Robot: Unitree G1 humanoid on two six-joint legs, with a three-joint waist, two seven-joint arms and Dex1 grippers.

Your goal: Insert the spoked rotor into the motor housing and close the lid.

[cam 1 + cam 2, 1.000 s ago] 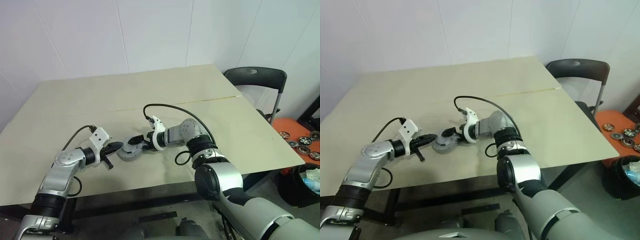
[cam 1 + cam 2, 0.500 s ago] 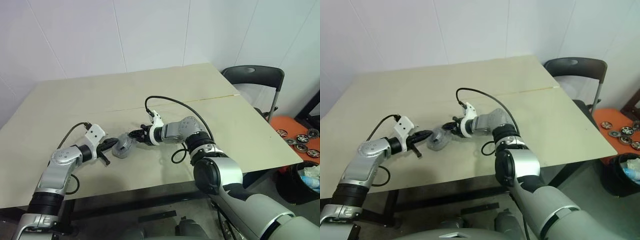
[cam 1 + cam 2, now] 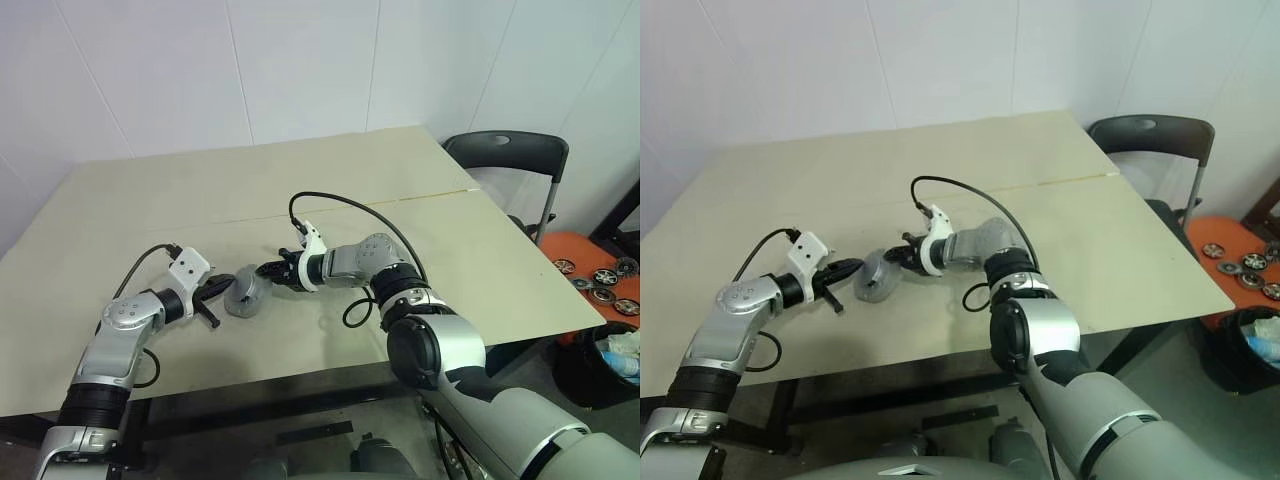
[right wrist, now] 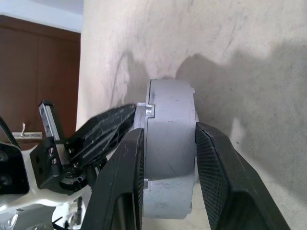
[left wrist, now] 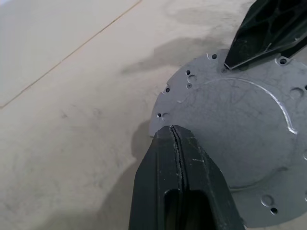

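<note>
Tipped up since a second ago, the housing (image 3: 243, 294) stands on edge on the surface (image 3: 480, 250) — right gripper (image 4: 168, 158) clamping its two faces, left gripper (image 5: 178, 158) clenched empty against the rear face; axis level.

No text, label, brand, number or sign could be read, none on the housing (image 5: 230, 143), none on the table (image 3: 150, 200), none on the grippers' fingers, none on the wall behind.
</note>
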